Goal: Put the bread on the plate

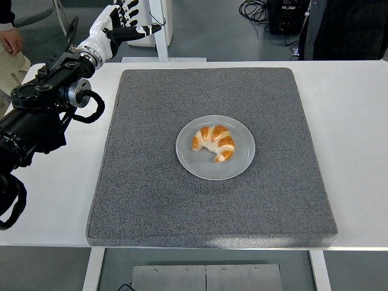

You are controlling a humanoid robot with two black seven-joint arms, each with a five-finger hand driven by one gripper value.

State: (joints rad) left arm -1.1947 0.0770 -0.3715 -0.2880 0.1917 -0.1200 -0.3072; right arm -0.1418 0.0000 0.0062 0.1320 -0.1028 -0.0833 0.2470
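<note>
A golden croissant (214,142) with white icing stripes lies on a round grey plate (240,164) in the middle of a dark grey mat (145,200). My left arm (42,115) comes in from the left edge and rises over the table's far left corner. Its white hand (124,18) is up at the top left, beyond the table's far edge, fingers spread and empty, far from the plate. The right arm is out of view.
A person stands at the top left edge, a hand (12,41) showing. Dark cloth hangs at the top right. A white stand (159,33) and cables (254,9) lie on the floor behind the white table (357,121).
</note>
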